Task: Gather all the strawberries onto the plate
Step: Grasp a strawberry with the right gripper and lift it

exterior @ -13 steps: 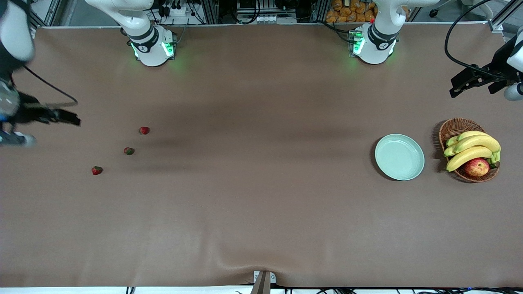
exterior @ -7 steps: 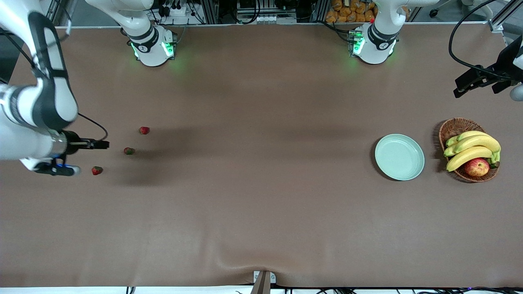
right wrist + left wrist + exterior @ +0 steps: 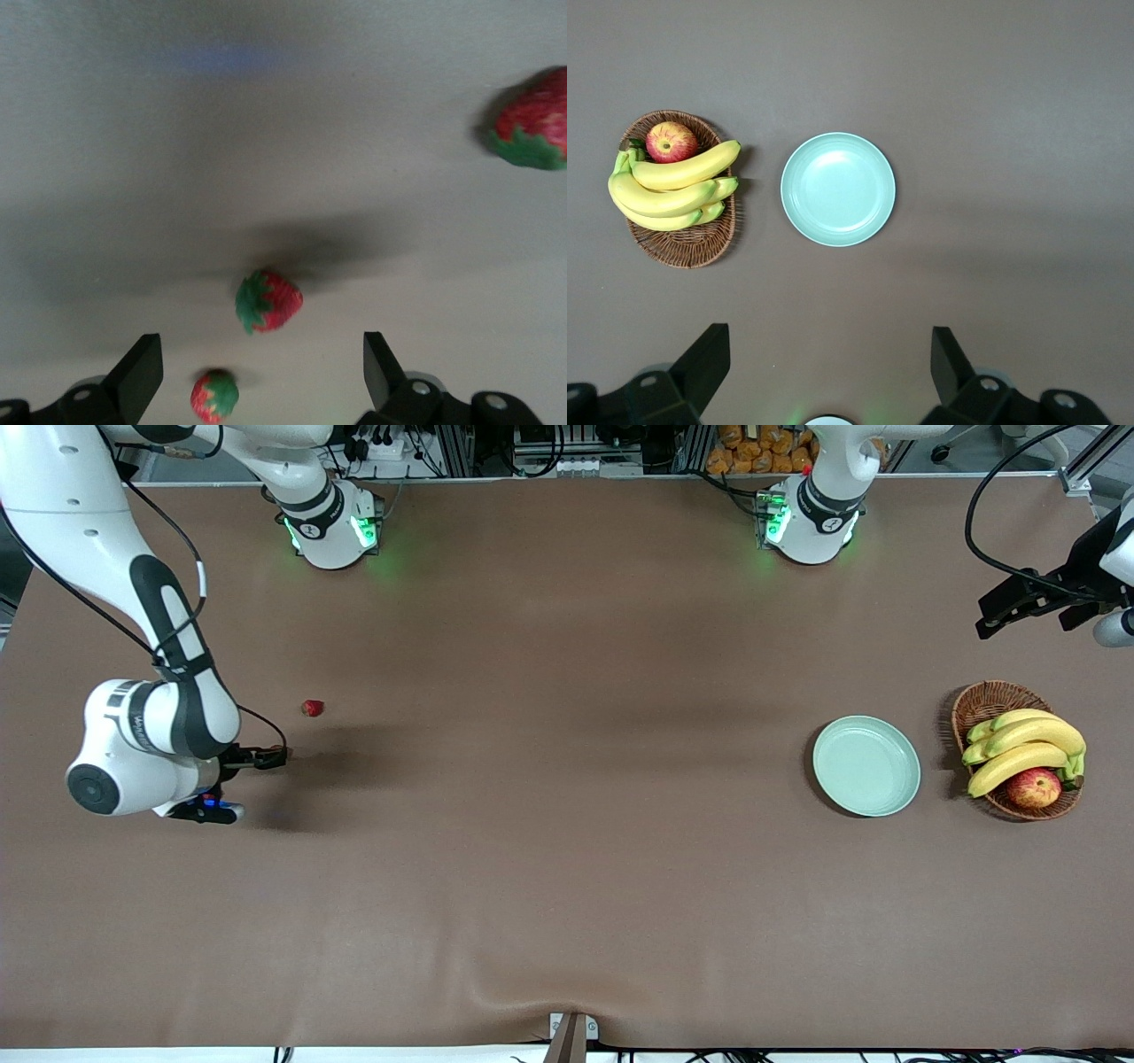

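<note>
One strawberry [image 3: 312, 708] shows in the front view toward the right arm's end of the table; the right arm covers the other two there. The right wrist view has all three: one strawberry [image 3: 268, 301] just ahead of the fingers, a second strawberry [image 3: 215, 395] between them, a third strawberry [image 3: 532, 119] farther off. My right gripper [image 3: 232, 779] [image 3: 261, 381] hangs open low over them, holding nothing. The mint-green plate [image 3: 866, 766] [image 3: 837, 189] lies bare toward the left arm's end. High over that end, my left gripper [image 3: 1019, 602] [image 3: 830, 367] waits open and holds nothing.
A wicker basket [image 3: 988, 701] [image 3: 691, 248] with bananas [image 3: 1023, 748] and an apple [image 3: 1033, 787] stands beside the plate, closer to the table's end. A brown cloth covers the whole table [image 3: 567, 850].
The right arm has swung in from the table's end and come down over the strawberries, now covering two of them in the front view. The left arm has barely shifted.
</note>
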